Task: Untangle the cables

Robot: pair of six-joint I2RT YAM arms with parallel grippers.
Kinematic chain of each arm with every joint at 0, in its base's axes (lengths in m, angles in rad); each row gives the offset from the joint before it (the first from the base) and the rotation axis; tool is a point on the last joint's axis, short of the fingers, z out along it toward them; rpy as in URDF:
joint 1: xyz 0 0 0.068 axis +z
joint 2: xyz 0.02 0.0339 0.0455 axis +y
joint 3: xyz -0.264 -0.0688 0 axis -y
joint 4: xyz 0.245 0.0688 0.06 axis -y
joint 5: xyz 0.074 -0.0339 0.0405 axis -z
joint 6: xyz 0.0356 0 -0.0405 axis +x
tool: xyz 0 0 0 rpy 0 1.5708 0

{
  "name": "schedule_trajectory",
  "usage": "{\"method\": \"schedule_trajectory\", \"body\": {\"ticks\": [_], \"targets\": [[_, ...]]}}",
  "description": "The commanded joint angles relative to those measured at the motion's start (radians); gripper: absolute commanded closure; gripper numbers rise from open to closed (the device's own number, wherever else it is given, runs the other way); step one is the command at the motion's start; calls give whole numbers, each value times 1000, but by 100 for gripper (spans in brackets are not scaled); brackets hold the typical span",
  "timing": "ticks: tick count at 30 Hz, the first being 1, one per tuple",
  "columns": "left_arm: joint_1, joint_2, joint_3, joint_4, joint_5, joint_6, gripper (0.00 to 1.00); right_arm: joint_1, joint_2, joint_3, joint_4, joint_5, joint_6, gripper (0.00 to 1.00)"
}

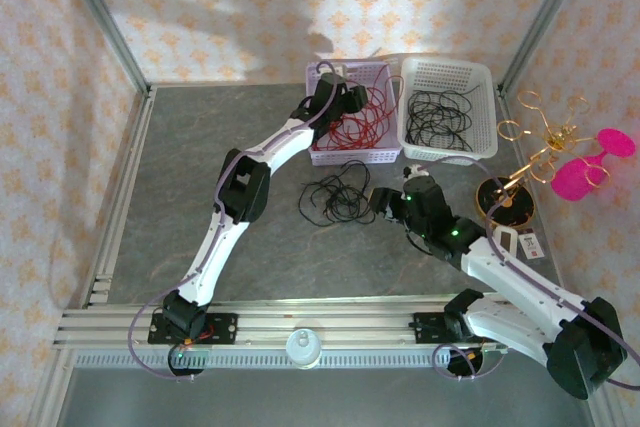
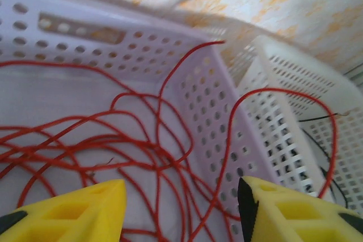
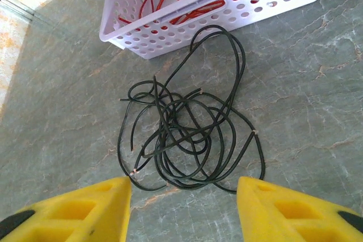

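The cables lie in three lots. Red cables (image 1: 357, 122) fill the lilac basket (image 1: 330, 157), and my left gripper (image 1: 345, 97) hangs open just above them. In the left wrist view the red cables (image 2: 142, 151) run loose between and below the yellow fingers (image 2: 85, 208), and one red loop (image 2: 272, 90) arches over the basket wall (image 2: 215, 117). A black tangle (image 1: 335, 195) lies on the table. My right gripper (image 1: 385, 205) stands open beside it, nothing held. In the right wrist view this tangle (image 3: 187, 134) sits just ahead of my open right gripper (image 3: 184, 208).
A white basket (image 1: 480, 82) right of the lilac one holds more black cables (image 1: 440, 117). A gold wire stand (image 1: 545, 147) with pink cups (image 1: 580, 177) on a round black base (image 1: 505, 202) stands at the right. Metal rails (image 1: 300, 322) cross the near edge.
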Motion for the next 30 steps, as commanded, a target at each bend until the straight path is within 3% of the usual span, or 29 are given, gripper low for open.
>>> {"method": "schedule_trajectory", "body": {"ticks": [1,10,18,25,30], "targets": [[8,-60,-32,-26,13,-3,41,-1,7,5,45,10,4,48],[8,-288,-229,38,31,39,38,-34,14,92,-92,142,-104,46],[4,-613,-618,93,5,88,39,-306,157,248,-72,-62,-185,49],[-5,-938,-1004,145,30,84,39,-442,593,538,186,-160,-191,47],[-15,-1120,-1214,127,61,82,39,-450,956,891,168,-101,-284,47]]}}
